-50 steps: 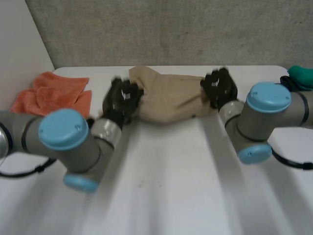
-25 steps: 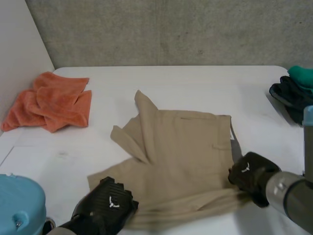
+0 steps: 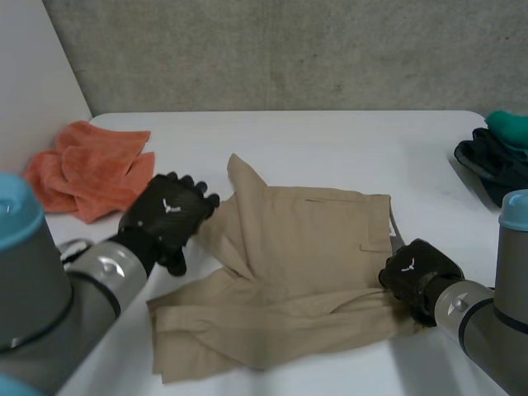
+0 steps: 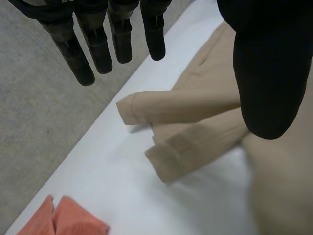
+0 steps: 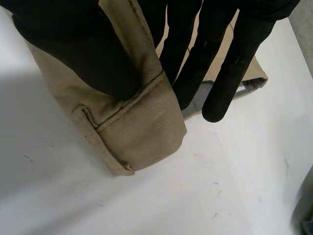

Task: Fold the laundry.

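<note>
Left hand (image 3: 169, 221) open: fingers (image 4: 120, 34) straight and spread, nothing between them and the thumb. It sits over one side edge of the khaki shorts (image 3: 305, 264), with a folded-over flap just past its fingertips. Right hand (image 3: 415, 276) clamped on the opposite edge, cloth pinched between thumb and fingers (a stitched band sticks out beside the thumb in the right wrist view). Shorts lie mostly flat on the white desk (image 3: 330, 148) between the two hands, rumpled along the near edge. Orange towel (image 3: 91, 169) just beyond the left hand; dark clothes pile (image 3: 493, 161) well apart from the right hand, on its outer side.
</note>
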